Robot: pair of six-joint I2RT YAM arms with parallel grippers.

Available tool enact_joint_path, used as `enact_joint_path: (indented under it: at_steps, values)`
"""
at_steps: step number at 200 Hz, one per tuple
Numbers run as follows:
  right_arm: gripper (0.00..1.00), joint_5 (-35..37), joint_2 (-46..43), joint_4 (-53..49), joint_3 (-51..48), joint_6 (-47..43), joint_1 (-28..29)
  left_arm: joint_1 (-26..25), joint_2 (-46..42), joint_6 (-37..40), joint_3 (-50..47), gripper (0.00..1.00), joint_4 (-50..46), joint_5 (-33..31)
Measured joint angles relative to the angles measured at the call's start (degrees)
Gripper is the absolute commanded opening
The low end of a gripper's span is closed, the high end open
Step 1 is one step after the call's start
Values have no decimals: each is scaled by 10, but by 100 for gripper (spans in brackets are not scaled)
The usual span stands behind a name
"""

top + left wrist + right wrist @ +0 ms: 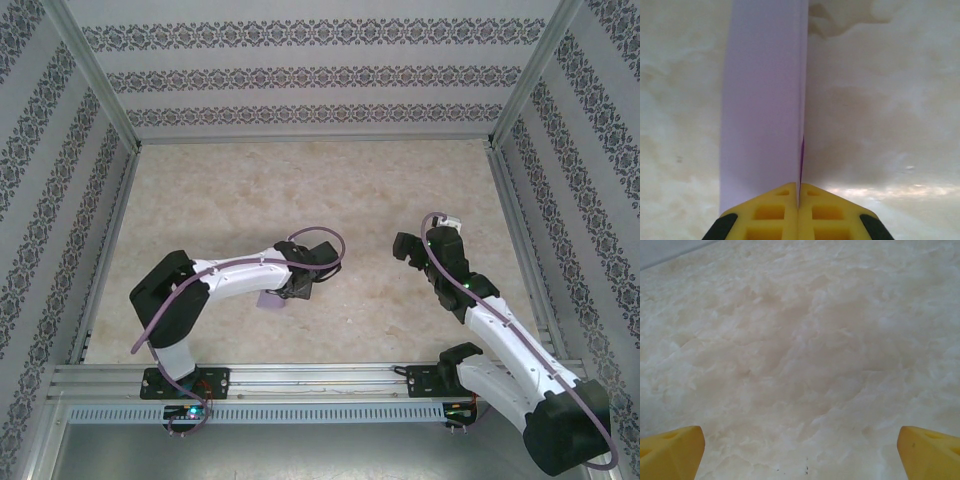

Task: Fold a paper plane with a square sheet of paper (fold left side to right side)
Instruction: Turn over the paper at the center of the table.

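The square sheet of paper is folded into a slim lilac shape, the paper plane (762, 100). It runs straight away from my left gripper (799, 192), whose yellow fingers (772, 212) are shut on its near end, pinching the layers along the open edge. From above, only a small lilac corner of the paper plane (272, 299) shows under my left gripper (292, 288), just above the table. My right gripper (405, 250) hangs to the right, apart from the paper. In its wrist view the right gripper (800, 452) is open, fingertips (672, 450) wide apart over bare table.
The marble-patterned table (300, 190) is fenced by patterned walls and metal posts. An aluminium rail (320, 375) carrying both arm bases runs along the near edge. Free room lies toward the back and between the two arms.
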Motion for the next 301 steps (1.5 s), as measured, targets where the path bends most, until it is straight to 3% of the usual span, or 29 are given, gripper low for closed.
enact_joint_path:
  at_steps: [78,154,174,218,301]
  values:
    - [98,-70,40,5,-5,6,-11,9,35,-2,8,22,110,131]
    - [98,-184,83,4,2,7,-34,43,28,-5,-7,46,250,252]
    - [90,-228,94,4,13,13,-34,62,-5,0,-39,47,290,271]
    - [61,-339,154,36,36,64,-24,126,-105,49,-101,46,365,313]
    - [19,-425,366,174,76,159,106,226,-235,94,-288,45,523,359]
